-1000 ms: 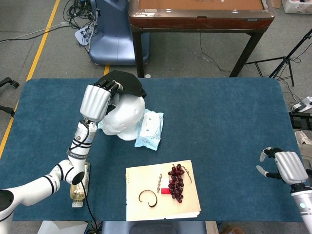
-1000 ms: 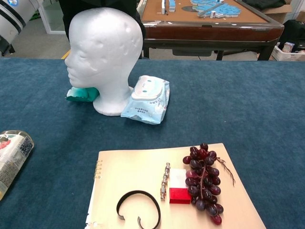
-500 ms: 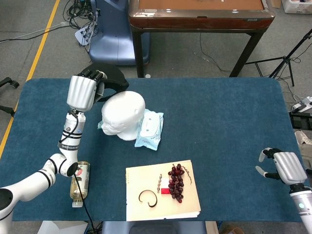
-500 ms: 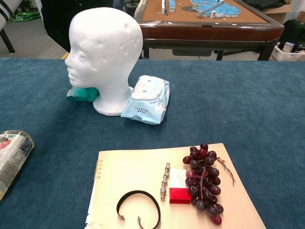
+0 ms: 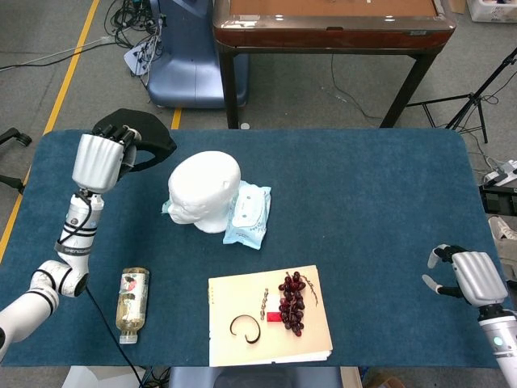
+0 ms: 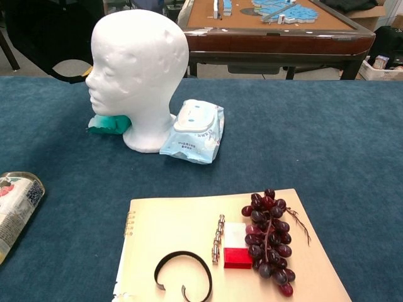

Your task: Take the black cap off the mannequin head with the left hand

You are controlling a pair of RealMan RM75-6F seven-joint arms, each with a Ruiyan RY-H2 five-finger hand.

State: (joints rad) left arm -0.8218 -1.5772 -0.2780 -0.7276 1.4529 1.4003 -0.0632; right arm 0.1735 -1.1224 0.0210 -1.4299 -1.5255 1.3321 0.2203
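- No text, brand or number is readable in either view.
- The bottle (image 5: 132, 305) label at near left and the wipes pack (image 6: 192, 131) carry only blurred print.

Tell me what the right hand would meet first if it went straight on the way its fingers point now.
Probably nothing: the right hand, open and empty, points left across bare blue tablecloth. The tan spiral notebook lies nearer the front, likely off that line; depth is unclear.
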